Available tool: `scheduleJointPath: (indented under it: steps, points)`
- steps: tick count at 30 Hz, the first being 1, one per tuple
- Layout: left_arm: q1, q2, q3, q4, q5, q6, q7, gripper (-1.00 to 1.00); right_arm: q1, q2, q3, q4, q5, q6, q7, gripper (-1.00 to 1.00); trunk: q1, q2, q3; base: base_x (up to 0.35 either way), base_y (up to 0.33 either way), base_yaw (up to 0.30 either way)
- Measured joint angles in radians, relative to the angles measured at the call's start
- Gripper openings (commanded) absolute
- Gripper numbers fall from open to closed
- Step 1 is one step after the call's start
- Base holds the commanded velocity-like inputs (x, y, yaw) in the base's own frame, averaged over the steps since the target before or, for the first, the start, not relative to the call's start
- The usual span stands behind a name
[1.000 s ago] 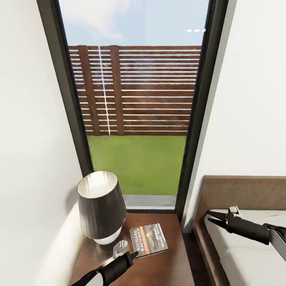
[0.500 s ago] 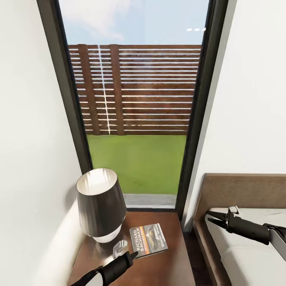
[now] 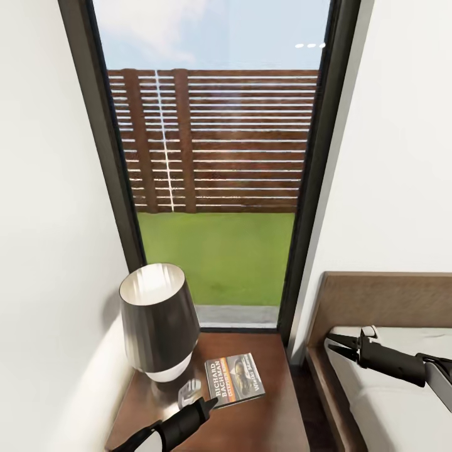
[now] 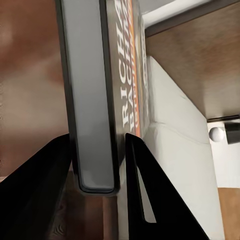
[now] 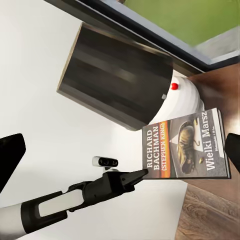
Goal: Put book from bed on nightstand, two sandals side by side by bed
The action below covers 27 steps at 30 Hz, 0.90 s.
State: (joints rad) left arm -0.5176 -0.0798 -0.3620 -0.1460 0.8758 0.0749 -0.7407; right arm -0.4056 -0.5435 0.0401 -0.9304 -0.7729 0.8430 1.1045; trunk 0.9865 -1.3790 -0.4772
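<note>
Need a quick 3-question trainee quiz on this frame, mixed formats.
1. True or false: the striped orange-red paperback book is above the dark brown wooden nightstand.
2. The left gripper is: A open, B shut on the book.
3. What stands on the nightstand beside the book?

Key: 1 true. 2 B, its fingers flank the book's edge. 3 A dark-shaded table lamp with a white base.

dark-shaded lamp (image 3: pixel 158 323), window (image 3: pixel 213 163), slatted fence (image 3: pixel 213 141)

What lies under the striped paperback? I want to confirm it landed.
The striped paperback is still held above the glossy dark brown nightstand, beside the dark-shaded lamp. The left gripper grips its edge.
</note>
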Motion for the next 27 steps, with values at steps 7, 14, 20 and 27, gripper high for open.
scheduleJointPath:
  steps: [7, 14, 20, 27]
  points:
    - [0.000, 0.000, -0.001, 0.000, 0.000, -0.001, 0.000, -1.00, 0.000, 0.000, 0.000, -0.001, 0.000, 0.000, 0.000, 1.00, 0.027, -0.049, -0.022, 0.000, 0.000, 0.000]
    - [0.000, 0.000, -0.001, 0.000, 0.000, 0.000, -0.001, -1.00, 0.000, 0.001, 0.000, -0.001, 0.000, 0.000, 0.000, 1.00, 0.054, -0.098, -0.044, 0.000, 0.000, 0.000]
    - [0.000, 0.000, 0.000, 0.000, 0.000, 0.000, -0.002, -1.00, 0.000, 0.002, 0.000, -0.001, 0.000, 0.000, 0.000, 1.00, 0.077, -0.140, -0.063, 0.000, 0.000, 0.000]
    - [0.000, 0.000, 0.000, 0.000, 0.000, 0.000, -0.003, -1.00, 0.000, 0.002, 0.000, -0.001, 0.000, 0.000, -0.001, 1.00, 0.104, -0.189, -0.085, 0.000, 0.000, 0.000]
